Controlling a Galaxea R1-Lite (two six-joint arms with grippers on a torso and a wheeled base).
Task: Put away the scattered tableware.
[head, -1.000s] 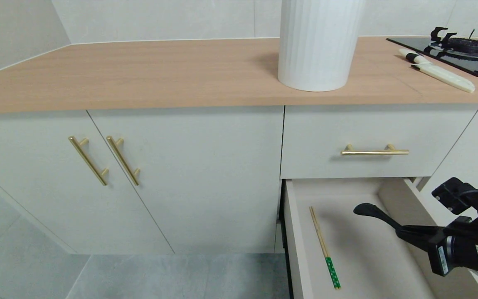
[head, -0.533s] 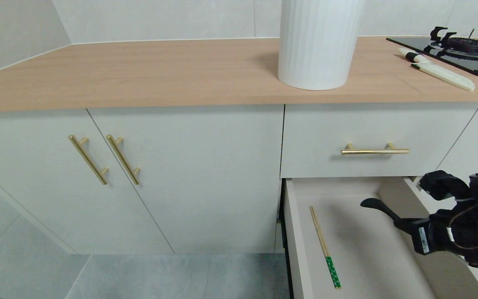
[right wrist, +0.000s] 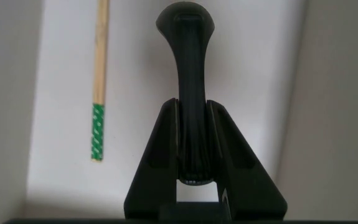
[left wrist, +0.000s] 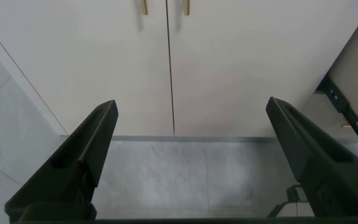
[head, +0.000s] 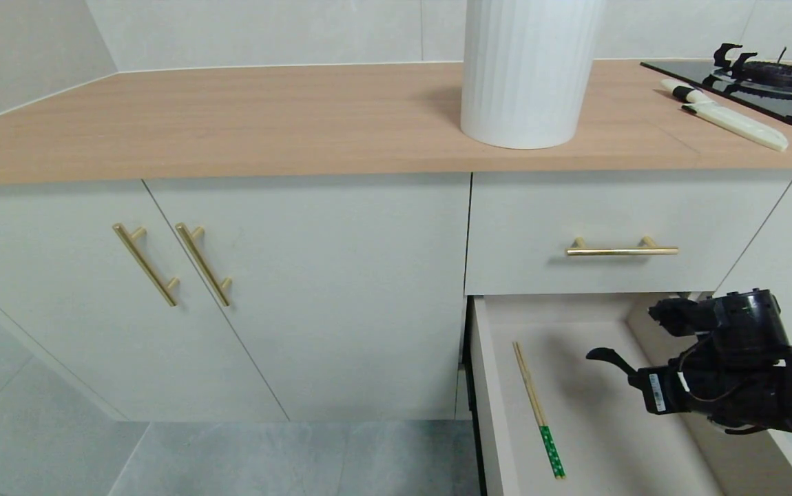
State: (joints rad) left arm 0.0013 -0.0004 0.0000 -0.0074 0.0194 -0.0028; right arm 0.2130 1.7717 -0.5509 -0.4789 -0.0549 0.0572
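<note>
My right gripper [head: 652, 394] is shut on the handle of a black spoon [head: 604, 357] and holds it over the open lower drawer [head: 487, 386]. In the right wrist view the spoon [right wrist: 188, 68] sticks out between the two fingers [right wrist: 166, 134], above the drawer's pale floor. A pair of wooden chopsticks with green ends [head: 538, 410] lies along the drawer's left side [right wrist: 98, 81]. A white-handled knife [head: 732, 124] lies on the wooden counter by the stove. My left gripper [left wrist: 191, 127] is open, low in front of the cabinet doors.
A tall white ribbed container [head: 523, 69] stands on the counter [head: 231, 117] above the drawers. A black gas stove [head: 775, 76] is at the far right. The upper drawer with a gold handle [head: 621, 251] is closed. Grey floor tiles [left wrist: 179, 174] lie below the cabinet doors.
My right gripper has moved left, farther over the drawer, with the spoon still in it, and its wrist has turned. The spoon's end now sits a little lower.
</note>
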